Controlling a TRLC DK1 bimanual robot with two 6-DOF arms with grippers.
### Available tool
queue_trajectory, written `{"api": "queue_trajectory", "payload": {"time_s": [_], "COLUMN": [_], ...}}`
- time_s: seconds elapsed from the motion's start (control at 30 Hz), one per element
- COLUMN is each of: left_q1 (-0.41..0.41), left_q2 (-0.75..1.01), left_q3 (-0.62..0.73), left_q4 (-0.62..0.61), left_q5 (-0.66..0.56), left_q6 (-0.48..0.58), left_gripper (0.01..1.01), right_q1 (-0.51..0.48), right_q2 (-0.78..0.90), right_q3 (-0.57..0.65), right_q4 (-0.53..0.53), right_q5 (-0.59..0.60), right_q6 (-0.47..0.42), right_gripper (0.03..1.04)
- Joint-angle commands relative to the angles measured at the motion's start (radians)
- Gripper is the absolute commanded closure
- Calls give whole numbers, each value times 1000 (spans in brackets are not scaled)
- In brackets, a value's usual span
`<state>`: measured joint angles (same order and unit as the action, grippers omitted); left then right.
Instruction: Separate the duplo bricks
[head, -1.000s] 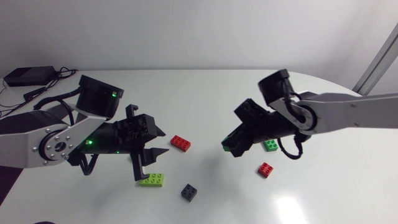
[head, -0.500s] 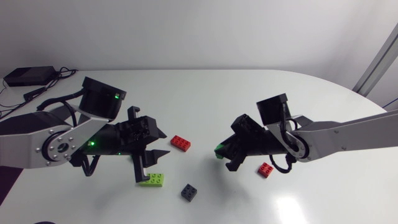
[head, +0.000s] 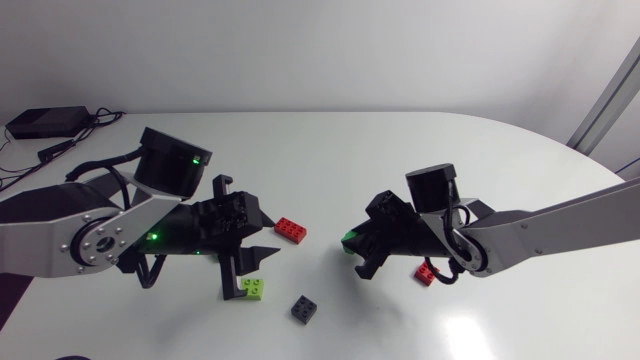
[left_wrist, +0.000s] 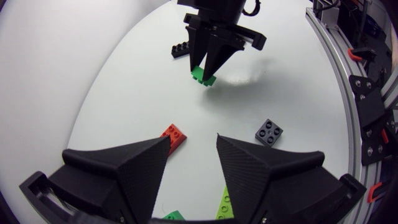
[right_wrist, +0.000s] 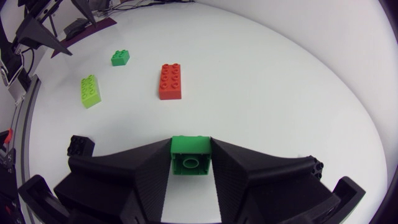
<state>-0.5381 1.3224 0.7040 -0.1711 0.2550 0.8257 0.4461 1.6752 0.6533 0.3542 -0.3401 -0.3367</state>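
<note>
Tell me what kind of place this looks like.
Likely a robotics lab workbench: a white table, the left gripper and right gripper above it, the right holding a green brick, with a red brick and black brick loose.

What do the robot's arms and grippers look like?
Both arms have silver-grey links and black joints. The left arm shows a round bolted plate, green lights and black cables; the right arm carries a black block near its wrist. The left gripper and right gripper each have two matte-black wedge fingers.

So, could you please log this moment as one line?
right gripper shut on green brick | left gripper open, empty
</note>
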Motion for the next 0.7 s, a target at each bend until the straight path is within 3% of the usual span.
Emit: {"api": "queue_trajectory", "payload": {"time_s": [0.0, 0.67], "left_q1": [-6, 17], "left_q2": [15, 47], "left_q3": [-34, -49], "left_q4": [8, 47], "left_q5": [-5, -16], "left_q6": [-17, -30], "left_gripper": [503, 503], "right_q1": [-1, -20], "right_q2": [38, 227], "right_q3": [-26, 40], "right_q4": [35, 342], "right_q5": [9, 44], "right_q6": [16, 24], "right_gripper": [761, 756]}}
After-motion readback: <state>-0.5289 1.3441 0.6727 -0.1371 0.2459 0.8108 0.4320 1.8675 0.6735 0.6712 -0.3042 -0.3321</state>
